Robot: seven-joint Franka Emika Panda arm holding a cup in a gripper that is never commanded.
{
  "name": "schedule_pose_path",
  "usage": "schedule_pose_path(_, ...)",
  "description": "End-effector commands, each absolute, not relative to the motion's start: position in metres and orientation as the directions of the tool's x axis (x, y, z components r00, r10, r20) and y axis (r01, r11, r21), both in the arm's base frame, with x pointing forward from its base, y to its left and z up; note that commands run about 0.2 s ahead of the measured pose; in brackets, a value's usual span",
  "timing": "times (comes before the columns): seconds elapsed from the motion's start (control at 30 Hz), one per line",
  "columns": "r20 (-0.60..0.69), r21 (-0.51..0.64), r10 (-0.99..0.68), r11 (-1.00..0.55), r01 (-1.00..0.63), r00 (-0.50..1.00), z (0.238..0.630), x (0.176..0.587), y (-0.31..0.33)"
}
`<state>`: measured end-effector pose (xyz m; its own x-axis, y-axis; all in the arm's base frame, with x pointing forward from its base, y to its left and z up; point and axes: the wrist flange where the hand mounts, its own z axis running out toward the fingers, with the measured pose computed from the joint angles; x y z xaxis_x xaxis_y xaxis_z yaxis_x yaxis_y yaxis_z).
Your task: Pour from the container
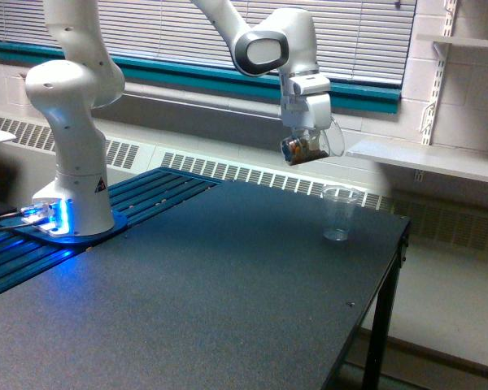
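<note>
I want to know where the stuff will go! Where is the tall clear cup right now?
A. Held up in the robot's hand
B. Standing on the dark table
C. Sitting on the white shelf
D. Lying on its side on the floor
B. The tall clear cup stands upright on the dark table, near its far edge, while the hand holds a different small container in the air above.

We see the container, a small, stubby clear cup with brown bits showing through, tipped on its side in mid-air, high above the dark tabletop toward the exterior view's right.
</note>
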<state>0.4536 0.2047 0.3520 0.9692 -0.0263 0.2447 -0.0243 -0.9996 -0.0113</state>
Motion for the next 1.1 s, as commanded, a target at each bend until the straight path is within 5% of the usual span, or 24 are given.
schedule_pose_path(0.03, 0.249, 0.018, 0.01, -1.0, 0.005, 0.969, 0.365, 0.461, 0.203)
schedule_pose_path(1.1, 0.193, 0.12, 0.087, -0.991, 0.064, 0.977, 0.386, 0.476, 0.219)
